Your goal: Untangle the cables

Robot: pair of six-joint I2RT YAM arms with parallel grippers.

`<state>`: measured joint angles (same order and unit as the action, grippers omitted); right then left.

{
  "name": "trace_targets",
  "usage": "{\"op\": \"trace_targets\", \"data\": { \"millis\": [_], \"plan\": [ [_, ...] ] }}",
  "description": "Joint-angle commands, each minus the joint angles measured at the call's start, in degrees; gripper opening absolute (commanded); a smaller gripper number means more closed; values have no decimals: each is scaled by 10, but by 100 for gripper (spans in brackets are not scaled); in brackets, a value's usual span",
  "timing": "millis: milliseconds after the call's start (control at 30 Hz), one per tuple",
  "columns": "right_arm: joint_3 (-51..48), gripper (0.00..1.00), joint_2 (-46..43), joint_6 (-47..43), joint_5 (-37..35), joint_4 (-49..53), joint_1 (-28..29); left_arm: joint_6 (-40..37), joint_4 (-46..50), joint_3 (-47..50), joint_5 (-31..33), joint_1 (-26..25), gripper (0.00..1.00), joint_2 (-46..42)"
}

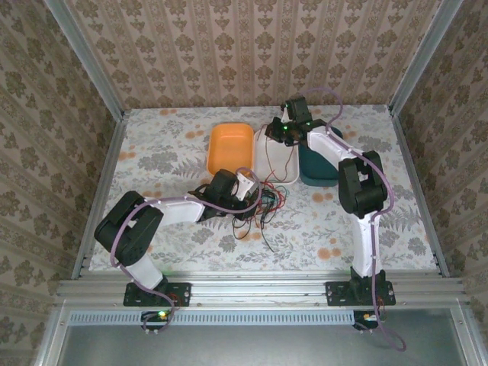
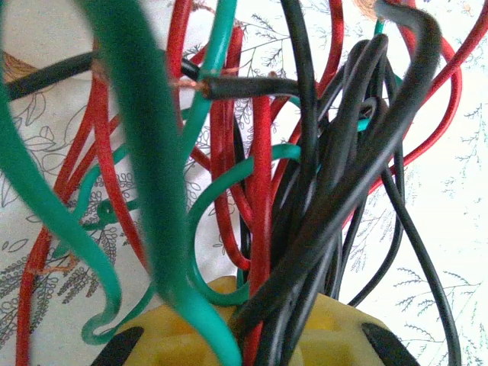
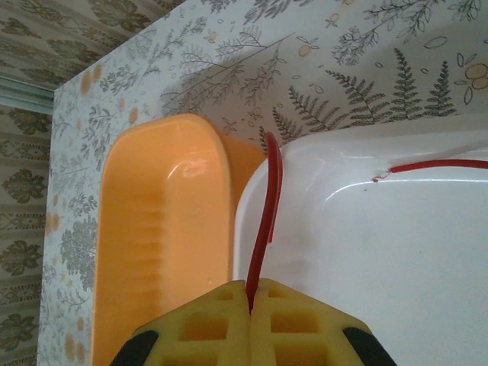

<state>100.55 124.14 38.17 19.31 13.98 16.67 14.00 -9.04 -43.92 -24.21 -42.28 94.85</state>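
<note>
The left gripper (image 2: 244, 335) is clenched on the knot of cables (image 2: 305, 191) on the worktop (image 1: 320, 229). The right gripper (image 3: 250, 301) pinches one red cable (image 3: 268, 194) over the white tray (image 3: 396, 259). A hard pull could tighten the knot or slip that strand loose.

In the left wrist view, a green cable (image 2: 145, 152) lies so near the lens that it is blurred, and the cables (image 2: 259, 191) run off the top edge. The bundle covers the seam of the left gripper (image 2: 244, 301); we cannot tell how its jaws stand.

In the right wrist view, the red cable (image 3: 268, 198) vanishes between the pressed pads of the right gripper (image 3: 250, 288), its end hidden. A second red strand (image 3: 438, 165) and the white tray (image 3: 366, 252) are cut by the right edge.

From above, the right arm (image 1: 329, 145) hides part of the teal tray (image 1: 316, 174).
</note>
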Motion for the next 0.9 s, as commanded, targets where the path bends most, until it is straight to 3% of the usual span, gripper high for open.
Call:
{"op": "trace_targets", "data": {
  "millis": [0,133,200,300,667,867],
  "plan": [
    [-18,0,8,11,-21,9,2,8,-5,5,-4,3,0,-12],
    [-63,3,-15,8,-38,-2,1,8,-5,4,-3,3,0,-9],
    [-88,31,-40,4,-39,-15,1,8,-5,4,-3,3,0,-7],
    [-125,49,-89,-8,-45,-20,1,7,-7,3,-3,3,0,-3],
    [-312,53,-329,-100,50,-14,1,1,-13,5,-15,3,0,7],
    [-364,56,-396,-116,119,20,20,-5,-11,1,-20,3,0,11]
  ]
}}
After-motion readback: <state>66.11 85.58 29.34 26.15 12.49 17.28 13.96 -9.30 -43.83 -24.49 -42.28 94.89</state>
